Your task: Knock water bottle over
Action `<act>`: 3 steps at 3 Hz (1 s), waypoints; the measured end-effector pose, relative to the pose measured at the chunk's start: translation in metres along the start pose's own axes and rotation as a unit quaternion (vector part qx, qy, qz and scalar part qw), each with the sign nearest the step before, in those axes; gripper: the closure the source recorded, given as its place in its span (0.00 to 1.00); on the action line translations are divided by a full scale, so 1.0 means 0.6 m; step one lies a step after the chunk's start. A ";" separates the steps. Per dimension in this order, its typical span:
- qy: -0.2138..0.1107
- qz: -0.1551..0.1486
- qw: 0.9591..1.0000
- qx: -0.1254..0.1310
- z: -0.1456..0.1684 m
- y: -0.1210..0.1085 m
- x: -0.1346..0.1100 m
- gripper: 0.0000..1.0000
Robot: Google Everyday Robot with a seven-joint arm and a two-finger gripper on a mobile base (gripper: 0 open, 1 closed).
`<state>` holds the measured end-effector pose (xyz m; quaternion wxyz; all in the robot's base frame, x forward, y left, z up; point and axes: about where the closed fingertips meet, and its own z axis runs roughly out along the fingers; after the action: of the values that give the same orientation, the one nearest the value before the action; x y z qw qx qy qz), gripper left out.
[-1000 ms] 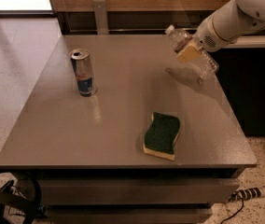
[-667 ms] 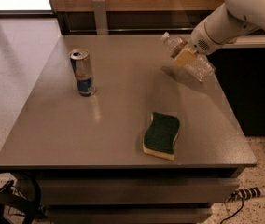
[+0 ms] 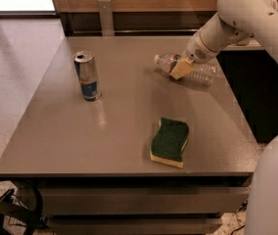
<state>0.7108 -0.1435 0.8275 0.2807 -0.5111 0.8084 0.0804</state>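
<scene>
The water bottle (image 3: 197, 71) is clear ribbed plastic with a white cap pointing left. It lies on its side at the far right of the grey table (image 3: 124, 126). My gripper (image 3: 180, 68), with tan fingertips, is closed around the bottle. The white arm reaches in from the upper right.
A silver-and-blue drink can (image 3: 86, 76) stands upright at the left of the table. A green-and-yellow sponge (image 3: 169, 141) lies near the front edge. A grey post (image 3: 105, 16) stands behind the table. A dark cabinet is to the right.
The bottle has gone from tilted in the air to lying flat on the table. My gripper has moved left and down with it, and the arm has swung in.
</scene>
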 end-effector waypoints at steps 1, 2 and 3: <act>0.000 0.000 1.000 0.000 -0.001 0.000 0.000 0.85; 0.001 0.000 1.000 -0.003 0.005 0.002 -0.001 0.54; 0.001 0.000 1.000 -0.003 0.005 0.002 -0.001 0.31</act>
<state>0.7110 -0.1414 0.8252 0.2787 -0.5122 0.8083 0.0821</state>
